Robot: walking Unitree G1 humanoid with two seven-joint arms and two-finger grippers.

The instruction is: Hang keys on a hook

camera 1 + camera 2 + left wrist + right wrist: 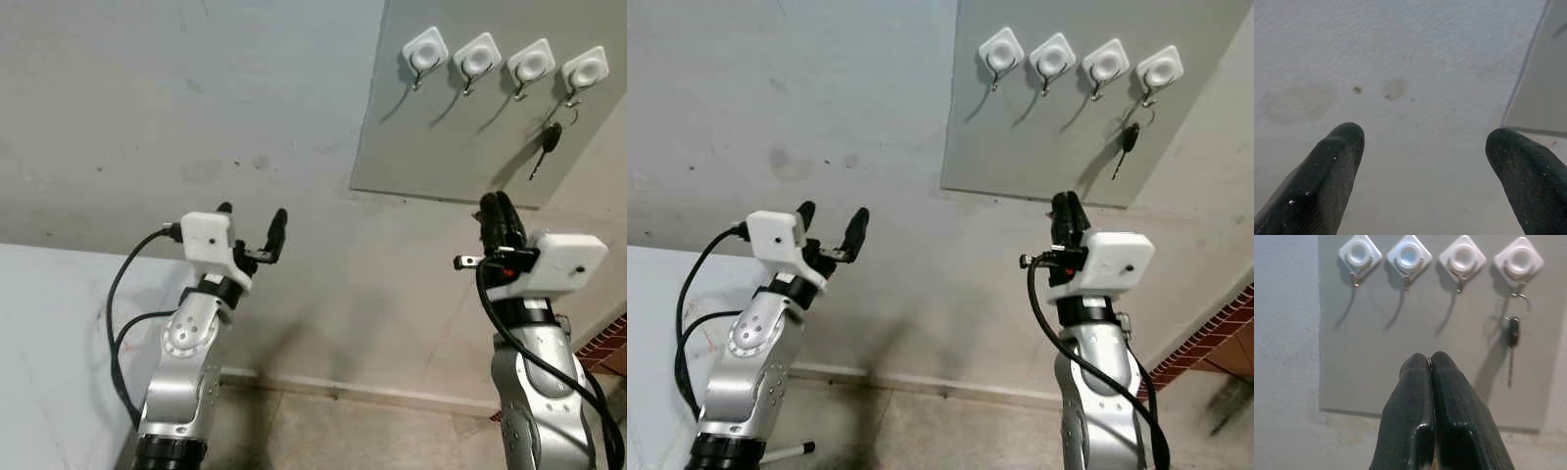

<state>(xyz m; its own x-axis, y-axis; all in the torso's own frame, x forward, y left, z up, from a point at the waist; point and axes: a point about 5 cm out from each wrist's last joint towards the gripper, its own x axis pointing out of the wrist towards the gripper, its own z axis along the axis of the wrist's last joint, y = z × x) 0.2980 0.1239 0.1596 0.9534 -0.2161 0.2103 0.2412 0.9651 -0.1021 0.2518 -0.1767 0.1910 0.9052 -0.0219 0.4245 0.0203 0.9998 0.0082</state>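
Left gripper (pixel 253 227): lower left of frame, raised toward a bare grey wall (pixel 147 108), fingers spread wide, holding nothing. Board (pixel 441 147): upper right, carrying four white hooks in a row. Key (pixel 551 142): hung by its ring from the rightmost hook (pixel 585 70), dangling against the board. Right gripper (pixel 497 211): lower right, below the board and apart from the key, fingers pressed together, nothing seen held.

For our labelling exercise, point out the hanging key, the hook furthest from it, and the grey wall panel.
black-headed metal key (pixel 1513 332), right wrist view, on its black head
white square wall hook (pixel 1358 254), right wrist view, on its white base
flat grey wall panel (pixel 441 157), left eye view, on bare surface
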